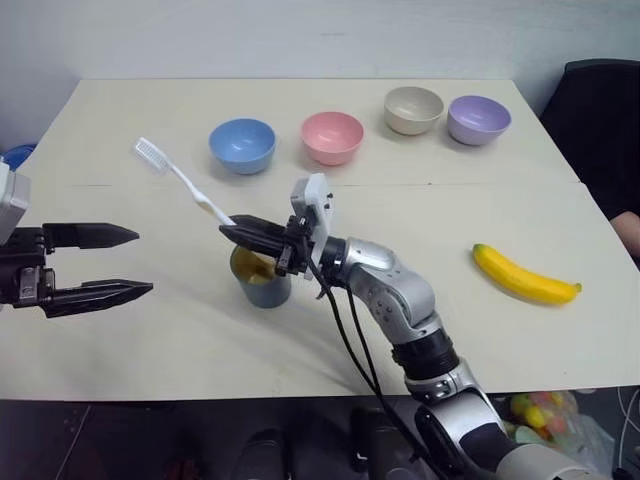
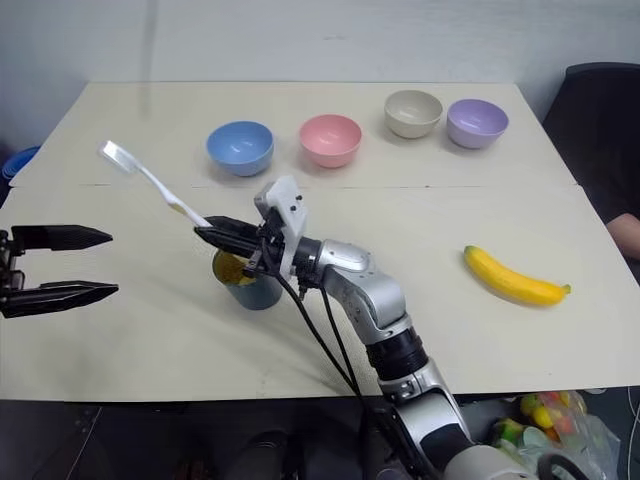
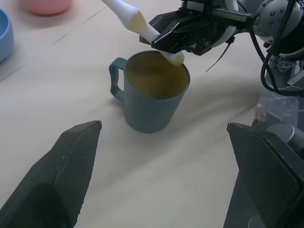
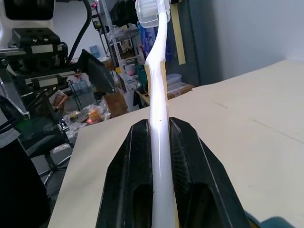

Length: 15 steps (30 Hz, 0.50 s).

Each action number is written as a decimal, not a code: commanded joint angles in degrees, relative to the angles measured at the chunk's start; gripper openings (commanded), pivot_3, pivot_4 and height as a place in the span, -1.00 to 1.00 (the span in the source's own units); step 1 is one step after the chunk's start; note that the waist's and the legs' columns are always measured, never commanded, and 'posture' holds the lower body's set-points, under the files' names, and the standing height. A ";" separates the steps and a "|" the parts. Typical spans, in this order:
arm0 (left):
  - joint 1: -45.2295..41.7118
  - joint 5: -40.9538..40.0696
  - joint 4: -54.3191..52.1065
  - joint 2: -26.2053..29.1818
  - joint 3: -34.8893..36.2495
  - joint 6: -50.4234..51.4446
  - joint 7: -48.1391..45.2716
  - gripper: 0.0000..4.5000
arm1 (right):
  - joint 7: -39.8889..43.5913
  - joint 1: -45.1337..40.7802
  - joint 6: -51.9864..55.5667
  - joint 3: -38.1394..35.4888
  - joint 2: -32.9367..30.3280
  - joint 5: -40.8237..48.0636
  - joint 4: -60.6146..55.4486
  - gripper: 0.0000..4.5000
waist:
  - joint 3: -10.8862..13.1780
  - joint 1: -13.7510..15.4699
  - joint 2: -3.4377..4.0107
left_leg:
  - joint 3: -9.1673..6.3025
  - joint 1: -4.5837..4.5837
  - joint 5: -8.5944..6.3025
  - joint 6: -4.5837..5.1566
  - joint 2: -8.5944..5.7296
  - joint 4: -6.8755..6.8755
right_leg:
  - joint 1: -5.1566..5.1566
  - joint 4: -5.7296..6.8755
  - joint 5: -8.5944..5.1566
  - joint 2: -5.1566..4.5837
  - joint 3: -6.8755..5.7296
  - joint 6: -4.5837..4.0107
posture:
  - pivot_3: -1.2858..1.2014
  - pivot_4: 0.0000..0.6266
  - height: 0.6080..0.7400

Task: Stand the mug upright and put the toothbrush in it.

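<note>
Toothbrush poised over upright mug.
Right end effector (image 1: pixel 232 229) clamps the slim white plastic toothbrush (image 1: pixel 180 178), handle end above the dark teal cylindrical mug (image 1: pixel 262 278) for insertion; left end effector (image 1: pixel 130 262) gapes empty beside it.

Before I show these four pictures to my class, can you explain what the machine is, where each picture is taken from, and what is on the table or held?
It is a two-armed humanoid robot. Two pictures come from its head, looking down at the table; two come from cameras on its wrists. The right gripper is shut on the toothbrush, its handle end over the upright mug. The left gripper is open beside it, holding nothing. Further back stand four bowls: blue, pink, beige and purple. A banana lies to the right.
</note>
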 commanded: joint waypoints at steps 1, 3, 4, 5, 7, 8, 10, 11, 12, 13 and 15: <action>-0.04 -0.53 -1.18 -0.15 2.04 0.18 0.39 1.00 | 0.36 0.04 -2.05 1.73 1.58 -0.80 -0.81 -0.91 | 0.00 -0.01 0.00 | 0.00 0.00 0.00 0.00 0.00 0.00 | 0.00 0.00 0.00 0.00 0.00 0.00 | 0.03 -0.52 1.00; -0.09 -0.49 -1.25 -0.26 1.90 0.10 0.54 1.00 | 0.39 0.40 -1.81 1.90 1.53 -0.82 -0.69 -0.91 | 0.00 -0.01 0.00 | 0.00 0.00 0.00 -0.01 0.01 0.00 | 0.00 0.00 0.00 0.01 0.00 0.00 | 0.03 -0.52 1.00; -0.14 -0.50 -1.26 -0.31 1.82 0.05 0.63 1.00 | 0.36 0.58 -1.65 1.89 1.47 -0.79 -0.71 -0.91 | 0.00 -0.01 0.00 | 0.00 0.00 0.01 -0.01 0.01 0.00 | 0.00 0.01 0.00 0.01 0.00 0.00 | 0.03 -0.52 1.00; -0.24 -0.51 -1.21 -0.32 1.69 -0.01 0.75 1.00 | 0.31 0.76 -1.33 1.83 1.38 -0.67 -0.80 -0.91 | 0.00 0.00 0.00 | 0.00 0.00 0.00 -0.01 0.01 0.00 | -0.01 0.01 0.00 0.01 0.00 0.00 | 0.03 -0.52 1.00; -0.61 -0.51 -0.94 -0.28 1.31 -0.22 0.91 1.00 | 0.45 1.23 -0.72 1.69 1.21 -0.30 -1.16 -0.49 | 0.00 -0.01 0.00 | 0.00 0.00 0.00 -0.01 0.01 0.00 | -0.01 0.01 0.00 0.01 0.00 -0.01 | 0.03 -0.52 1.00; -0.87 -0.49 -0.71 -0.23 1.00 -0.40 0.98 1.00 | 0.56 1.48 -0.56 1.63 1.08 -0.18 -1.35 -0.35 | 0.00 -0.01 0.00 | 0.00 0.00 0.00 -0.01 0.01 0.00 | -0.01 0.01 0.00 0.01 0.00 0.00 | 0.03 -0.52 1.00; -1.67 -0.49 -0.09 -0.04 0.09 -0.73 1.15 1.00 | 0.46 1.90 -0.38 1.41 0.77 -0.21 -1.75 -0.06 | 0.00 0.00 0.00 | 0.00 0.00 0.00 -0.01 0.01 -0.01 | -0.01 0.01 0.00 0.01 0.00 0.00 | 0.03 -0.52 1.00; -2.08 -0.41 0.16 0.02 -0.48 -1.02 1.18 1.00 | 0.42 2.07 -0.27 1.17 0.52 -0.16 -2.13 0.11 | 0.00 0.01 0.00 | 0.00 0.00 0.00 -0.01 0.01 0.00 | -0.01 0.01 0.00 0.01 0.00 0.00 | 0.03 -0.52 1.00; -2.51 -0.34 0.38 0.03 -1.03 -1.33 1.15 1.00 | 0.37 2.19 -0.10 0.84 0.22 -0.05 -2.57 0.23 | 0.00 0.01 -0.01 | 0.00 0.00 0.00 -0.01 0.00 0.00 | 0.00 0.01 0.00 0.00 0.00 0.00 | 0.03 -0.52 1.00; -3.14 -0.32 0.67 0.04 -1.80 -1.59 1.22 1.00 | 0.38 2.31 0.33 0.28 -0.25 0.34 -3.29 0.37 | -0.01 0.02 -0.01 | 0.00 0.00 0.00 -0.01 0.00 0.00 | 0.00 0.01 0.00 0.00 0.00 0.00 | 0.03 -0.52 1.00; -4.33 -0.21 1.21 0.01 -3.22 -2.16 1.29 1.00 | 0.30 2.64 1.28 -0.82 -1.03 1.41 -4.69 0.63 | 0.00 0.04 -0.01 | 0.01 0.00 0.00 -0.01 -0.01 0.00 | 0.00 0.01 0.00 -0.01 0.01 0.00 | 0.03 -0.52 1.00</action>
